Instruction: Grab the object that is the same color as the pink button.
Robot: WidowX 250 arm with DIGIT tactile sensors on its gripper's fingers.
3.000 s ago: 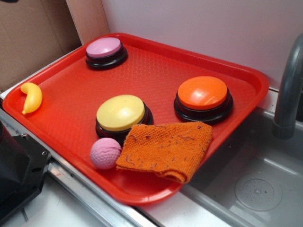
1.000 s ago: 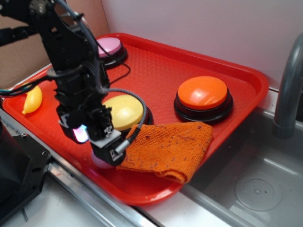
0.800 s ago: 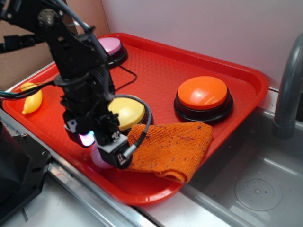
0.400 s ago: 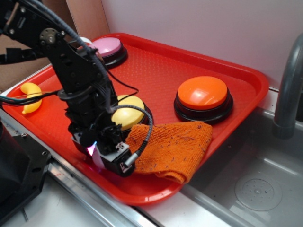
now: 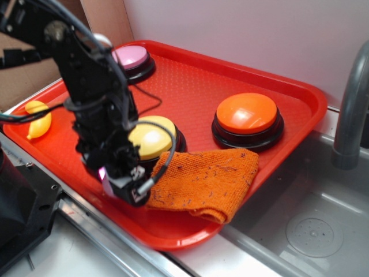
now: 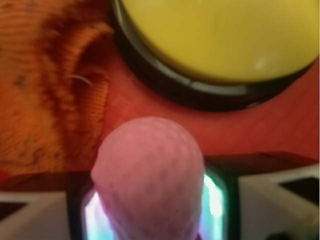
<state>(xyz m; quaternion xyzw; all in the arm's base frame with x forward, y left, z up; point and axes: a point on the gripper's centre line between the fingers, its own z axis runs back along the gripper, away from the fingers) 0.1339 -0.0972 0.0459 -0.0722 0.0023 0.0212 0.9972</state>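
Relative to the yellow button (image 5: 151, 137), the gripper (image 5: 120, 183), lowered from its higher position moments earlier, clasps the pink ball (image 6: 150, 175) just in front, indicating a secured grasp.

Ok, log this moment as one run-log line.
stage: grasp | gripper: shut on small dimpled pink ball | location: near edge of red plastic tray, between yellow dome button and orange cloth
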